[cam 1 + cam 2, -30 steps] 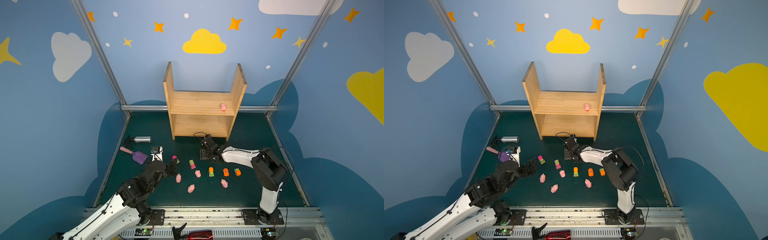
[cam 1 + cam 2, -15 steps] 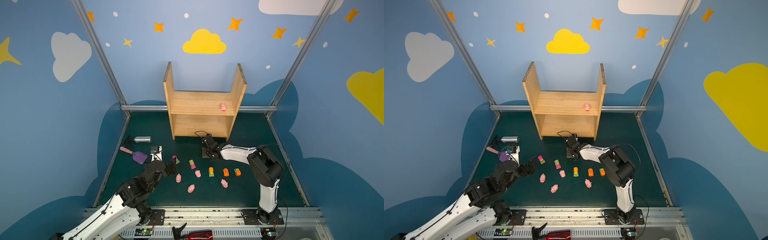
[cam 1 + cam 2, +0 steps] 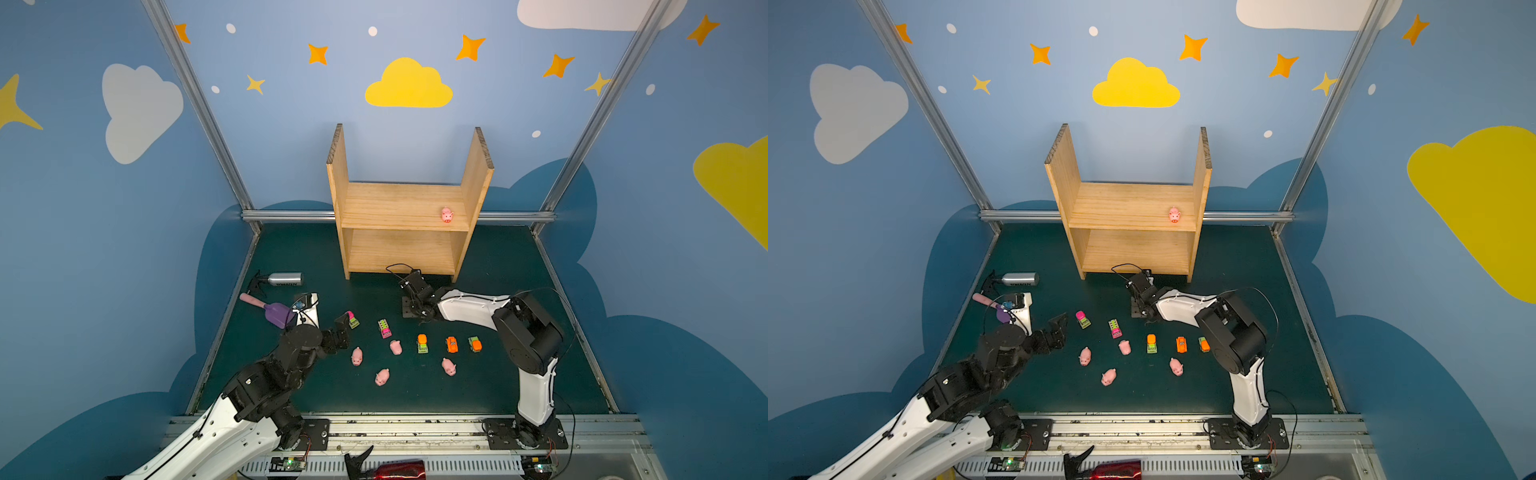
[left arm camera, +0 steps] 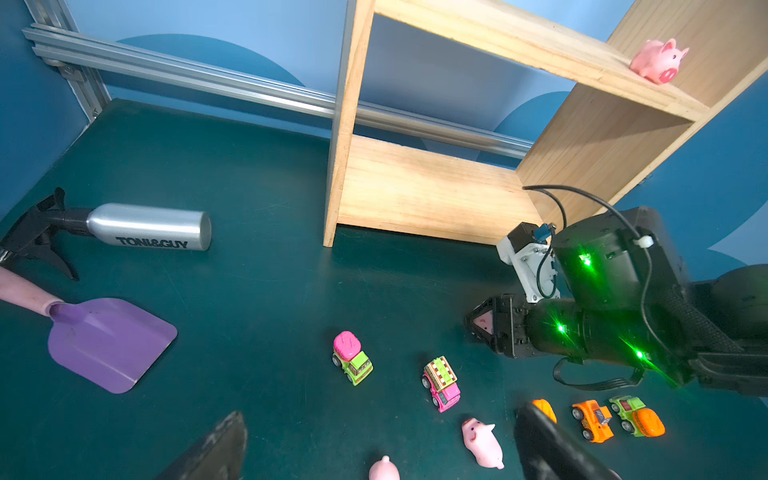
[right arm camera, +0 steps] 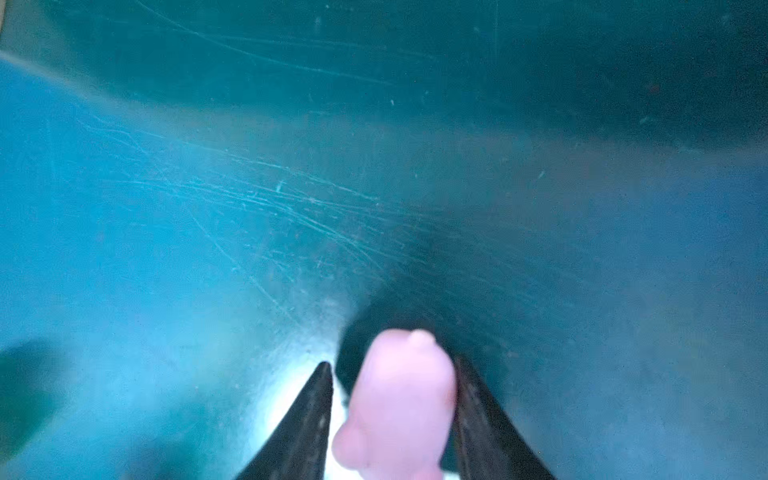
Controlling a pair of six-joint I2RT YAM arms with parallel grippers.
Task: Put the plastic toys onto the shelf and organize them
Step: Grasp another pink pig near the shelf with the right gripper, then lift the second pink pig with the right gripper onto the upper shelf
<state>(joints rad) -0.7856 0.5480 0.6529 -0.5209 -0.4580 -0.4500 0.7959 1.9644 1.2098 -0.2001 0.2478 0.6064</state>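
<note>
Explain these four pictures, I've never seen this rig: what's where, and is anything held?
Two white-and-black robot arms work on a dark green table. Both top views look down on everything; each wrist view rides an arm. The light wooden shelf carries one tiny pink pig. Four pigs, five small toy vehicles, a silver spray bottle and a purple scoop lie loose. The left gripper is open, empty. The right gripper has its jaws around a sixth pink pig; a firm grip is unclear.

the shelf (image 3: 395, 199) stands far back on the table (image 3: 498, 386) — one pig (image 3: 447, 215) on its upper board, right end; vehicles (image 3: 422, 344), other pigs (image 3: 396, 347) before it, bottle (image 3: 286, 279) and scoop (image 3: 277, 313) left.
</note>
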